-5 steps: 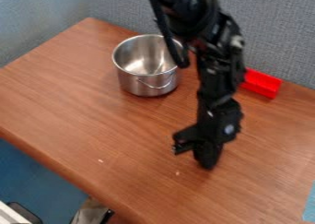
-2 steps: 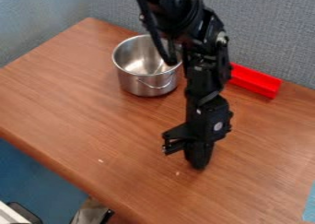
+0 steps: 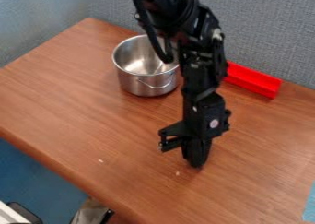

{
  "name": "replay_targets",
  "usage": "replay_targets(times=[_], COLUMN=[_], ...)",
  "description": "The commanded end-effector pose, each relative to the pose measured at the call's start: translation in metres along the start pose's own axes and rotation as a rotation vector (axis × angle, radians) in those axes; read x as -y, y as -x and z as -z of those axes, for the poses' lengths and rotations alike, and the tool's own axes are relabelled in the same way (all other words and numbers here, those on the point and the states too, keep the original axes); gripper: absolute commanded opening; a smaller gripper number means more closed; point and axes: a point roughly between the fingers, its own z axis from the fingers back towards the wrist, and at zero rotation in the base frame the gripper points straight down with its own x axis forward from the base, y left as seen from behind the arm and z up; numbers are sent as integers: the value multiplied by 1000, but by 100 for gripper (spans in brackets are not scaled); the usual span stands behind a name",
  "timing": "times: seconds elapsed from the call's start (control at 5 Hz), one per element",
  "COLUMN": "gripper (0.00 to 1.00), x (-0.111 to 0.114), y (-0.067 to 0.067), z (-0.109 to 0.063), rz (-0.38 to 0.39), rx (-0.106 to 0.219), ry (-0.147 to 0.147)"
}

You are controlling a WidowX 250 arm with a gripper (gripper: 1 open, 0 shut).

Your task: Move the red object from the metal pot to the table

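Note:
The red object (image 3: 253,80), a small bright red block, lies flat on the table (image 3: 74,94) near its far right edge, to the right of the metal pot (image 3: 146,65). That shiny round pot stands at the back of the table and its brushed inside looks empty. My gripper (image 3: 193,157) hangs low over the front middle of the table, well in front of both pot and block. Its black fingers are shut with nothing in them.
The black arm (image 3: 185,34) rises from the gripper past the pot's right side, partly covering its rim. The table's front edge runs diagonally across the lower left of the view, with blue floor (image 3: 37,186) beyond it.
The gripper has drifted a little to the left, staying shut. More of the red block now shows behind the arm. Pot and block have not moved.

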Motion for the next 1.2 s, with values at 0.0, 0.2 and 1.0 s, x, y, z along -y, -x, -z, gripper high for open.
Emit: replay_targets(times=[0.0, 0.2, 1.0], gripper=[0, 0, 0], x=[-10, -5, 13], y=[8, -6, -23], z=[-23, -16, -38], rz=[4, -127, -94], rx=[-7, 13, 18], ry=[-78, -80, -26])
